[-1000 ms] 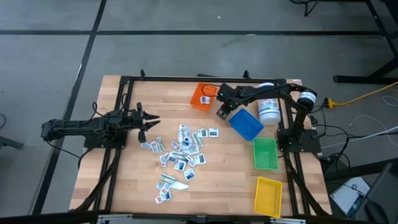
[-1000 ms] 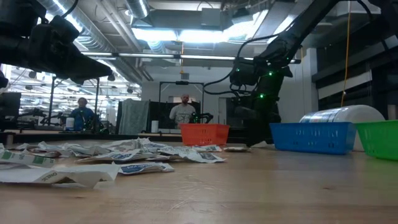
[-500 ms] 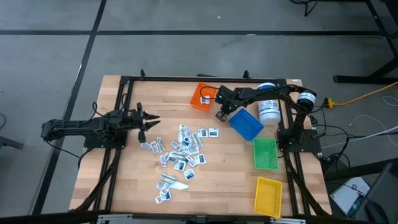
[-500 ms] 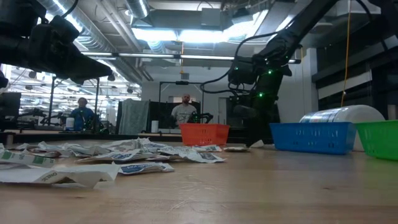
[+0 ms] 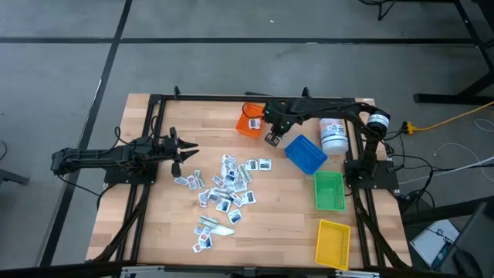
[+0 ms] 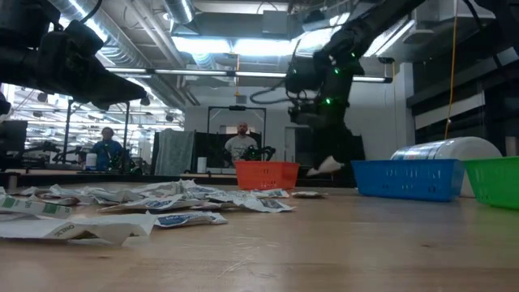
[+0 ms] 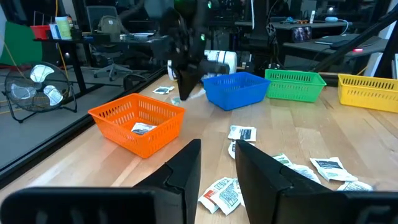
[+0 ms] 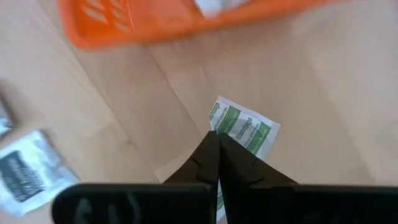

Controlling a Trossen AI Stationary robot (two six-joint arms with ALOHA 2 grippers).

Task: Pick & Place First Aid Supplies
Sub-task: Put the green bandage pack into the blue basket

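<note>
The first aid supplies [image 5: 228,189] lie as a loose heap of small white packets in the middle of the table. One white packet with green print [image 8: 247,132] hangs from my right gripper [image 5: 272,137], which is shut on it above the wood between the orange bin [image 5: 251,120] and the blue bin [image 5: 306,154]. In the low view this packet [image 6: 328,165] hangs clear of the table. My left gripper [image 7: 217,167] waits open at the table's left side, level and pointing at the heap. My right gripper pinches the green-print packet at one edge [image 8: 226,134] between its two fingertips [image 8: 210,149]. The fingers come from above, slanting steeply down. The rest of the packet sticks out beyond the tips, and it is lifted clear of the table.
The orange bin holds a packet [image 7: 143,128]. Along the right side stand the blue bin, a green bin [image 5: 329,191] and a yellow bin [image 5: 333,243]. A white canister [image 5: 333,135] lies on its side behind the blue bin. People show in the room beyond the table.
My right gripper has shut on the green-print packet and risen from the table with it, shifting a little toward the orange bin. The packet is now lifted clear of the wood.
</note>
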